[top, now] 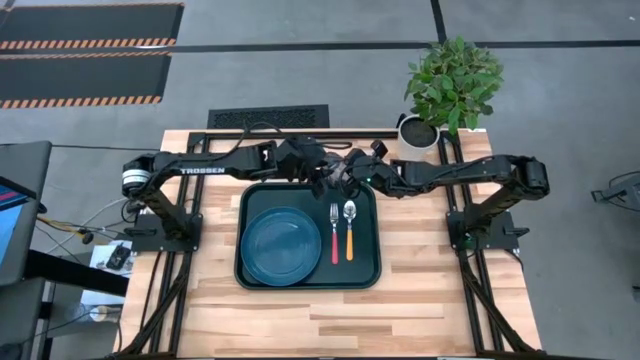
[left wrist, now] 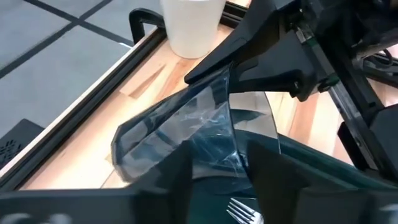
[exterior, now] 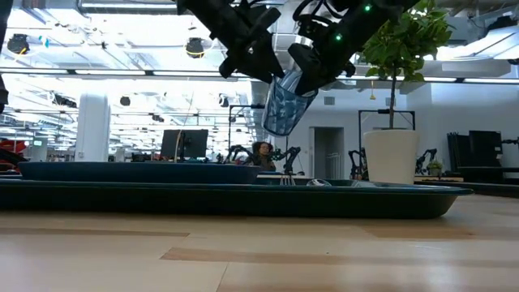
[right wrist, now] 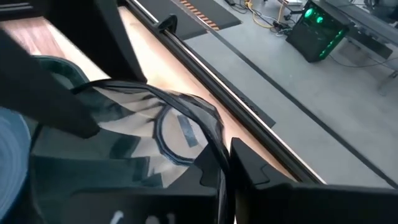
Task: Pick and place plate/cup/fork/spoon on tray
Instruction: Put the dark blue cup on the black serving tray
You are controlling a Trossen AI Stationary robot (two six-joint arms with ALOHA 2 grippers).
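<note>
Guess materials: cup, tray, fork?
Cup: thin translucent grey plastic, probably; its wall buckles between the right claw and left claw. Tray: dark green, matte, likely plastic. Fork: shiny metal tines, red-pink handle, probably plastic.

grey floor (top: 560,300), striped mats (top: 85,40), potted plant (top: 452,82)

High view looks straight down on the table (top: 420,300); low view looks level across it; both wrist views closely share the cup (left wrist: 180,140).
</note>
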